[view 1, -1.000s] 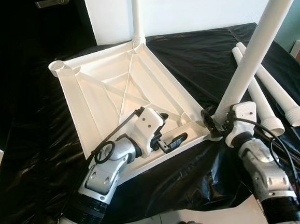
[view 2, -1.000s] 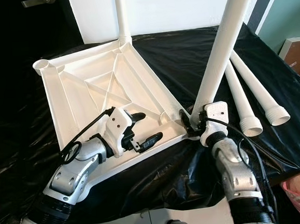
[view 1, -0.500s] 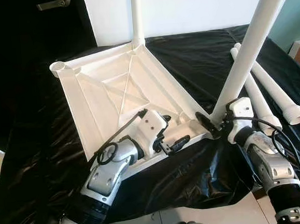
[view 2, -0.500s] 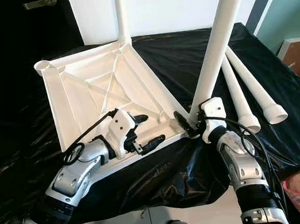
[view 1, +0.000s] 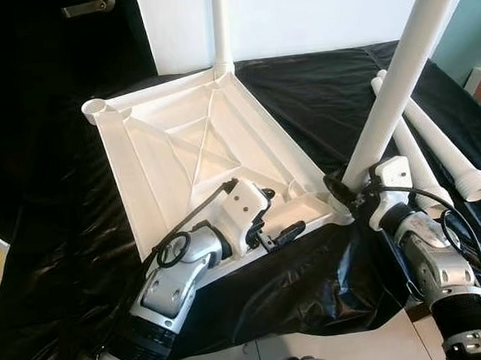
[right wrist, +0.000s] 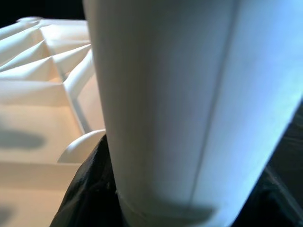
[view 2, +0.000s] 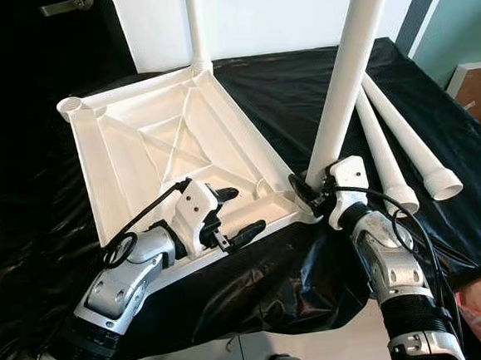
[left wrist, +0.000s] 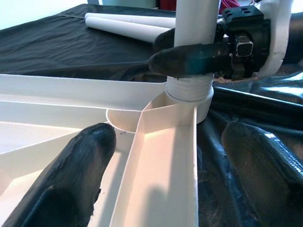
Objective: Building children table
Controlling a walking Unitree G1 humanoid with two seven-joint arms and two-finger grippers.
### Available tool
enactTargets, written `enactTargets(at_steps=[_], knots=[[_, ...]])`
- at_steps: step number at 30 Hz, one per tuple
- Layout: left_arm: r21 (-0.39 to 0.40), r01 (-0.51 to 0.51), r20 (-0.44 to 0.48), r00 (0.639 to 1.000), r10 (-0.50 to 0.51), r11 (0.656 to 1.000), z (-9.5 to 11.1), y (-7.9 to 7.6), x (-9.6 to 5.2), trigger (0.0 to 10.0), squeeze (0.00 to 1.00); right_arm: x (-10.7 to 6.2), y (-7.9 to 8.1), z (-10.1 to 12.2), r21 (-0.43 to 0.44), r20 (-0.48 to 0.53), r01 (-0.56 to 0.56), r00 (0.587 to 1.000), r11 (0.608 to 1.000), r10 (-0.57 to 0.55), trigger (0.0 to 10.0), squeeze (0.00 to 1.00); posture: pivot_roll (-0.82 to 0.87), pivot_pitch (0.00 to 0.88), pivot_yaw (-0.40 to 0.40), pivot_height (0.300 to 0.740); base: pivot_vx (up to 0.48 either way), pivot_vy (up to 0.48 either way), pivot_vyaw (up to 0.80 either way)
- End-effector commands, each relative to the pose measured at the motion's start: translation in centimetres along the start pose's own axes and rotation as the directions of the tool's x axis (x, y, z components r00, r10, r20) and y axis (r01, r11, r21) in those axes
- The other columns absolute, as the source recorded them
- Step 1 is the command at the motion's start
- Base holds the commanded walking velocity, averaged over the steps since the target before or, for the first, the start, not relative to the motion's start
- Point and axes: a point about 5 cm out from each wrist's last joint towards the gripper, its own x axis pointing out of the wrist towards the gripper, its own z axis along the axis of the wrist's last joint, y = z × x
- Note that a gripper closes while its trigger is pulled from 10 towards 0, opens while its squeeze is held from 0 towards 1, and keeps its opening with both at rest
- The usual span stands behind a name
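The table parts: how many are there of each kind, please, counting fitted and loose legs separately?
Tabletop, upside down: 1
Legs standing in corner sockets: 2
Loose legs lying on the black sheet: 2
Total: 5

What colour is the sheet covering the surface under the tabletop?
Glossy black plastic sheet, wrinkled, lying under the upturned white plastic tabletop; clearest in the left eye view.

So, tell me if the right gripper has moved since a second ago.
Yes: right gripper has turned a little but stays clamped on the leg base at the tabletop corner socket.
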Motion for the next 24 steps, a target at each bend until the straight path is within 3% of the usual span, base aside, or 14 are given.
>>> enactTargets(at_steps=[1, 4, 9, 12, 17, 19, 24], knots=[[-0.007, 0.01, -0.012, 1.0, -0.01, 1.0, -0.3, -0.2, 0.0, 10.0, 0.0, -0.5, 0.7, -1.8, 0.028, -0.085, 0.014, 0.996, 1.0, -0.012, 10.0, 0.0, -0.09, 0.109, 0.01, 0.74, 0.0, 0.0, 0.0], [-0.008, 0.006, -0.011, 1.0, -0.006, 1.0, -0.3, -0.1, 0.0, 10.0, 0.0, -0.4, 1.3, -2.0, 0.041, -0.096, 0.119, 0.989, 0.992, -0.115, 10.0, 0.0, -0.09, 0.115, 0.011, 0.74, 0.0, 0.0, 0.0], [-0.008, 0.004, -0.011, 1.0, -0.004, 1.0, -0.3, -0.1, 0.0, 10.0, 0.0, -0.3, 1.9, -2.1, 0.054, -0.096, 0.171, 0.982, 0.984, -0.165, 10.0, 0.0, -0.09, 0.116, 0.011, 0.74, 0.0, 0.0, 0.0], [-0.008, 0.002, -0.01, 1.0, -0.002, 1.0, -0.3, -0.1, 0.0, 10.0, 0.0, 0.0, 2.5, -2.1, 0.096, -0.102, 0.261, 0.963, 0.961, -0.251, 10.0, 0.0, -0.08, 0.115, 0.011, 0.74, 0.0, 0.0, 0.0], [-0.004, -0.008, -0.012, 1.0, 0.007, 1.0, -0.3, 0.1, -0.1, 10.0, 0.0, 0.4, 3.5, -2.3, 0.101, -0.146, 0.4, 0.912, 0.911, -0.384, 10.0, 0.0, -0.08, 0.115, 0.006, 0.74, 0.0, 0.0, 0.0], [-0.003, -0.014, -0.012, 1.0, 0.014, 1.0, -0.3, 0.2, -0.1, 10.0, 0.0, 0.3, 4.1, -2.5, 0.111, -0.178, 0.515, 0.852, 0.85, -0.493, 10.0, 0.0, -0.07, 0.118, 0.004, 0.74, 0.0, 0.0, 0.0], [-0.005, -0.017, -0.01, 1.0, 0.017, 1.0, -0.2, 0.2, -0.2, 10.0, 0.0, 0.5, 5.2, -2.5, 0.127, -0.199, 0.572, 0.815, 0.81, -0.544, 10.0, 0.0, -0.08, 0.119, 0.004, 0.74, 0.0, 0.0, 0.0]])
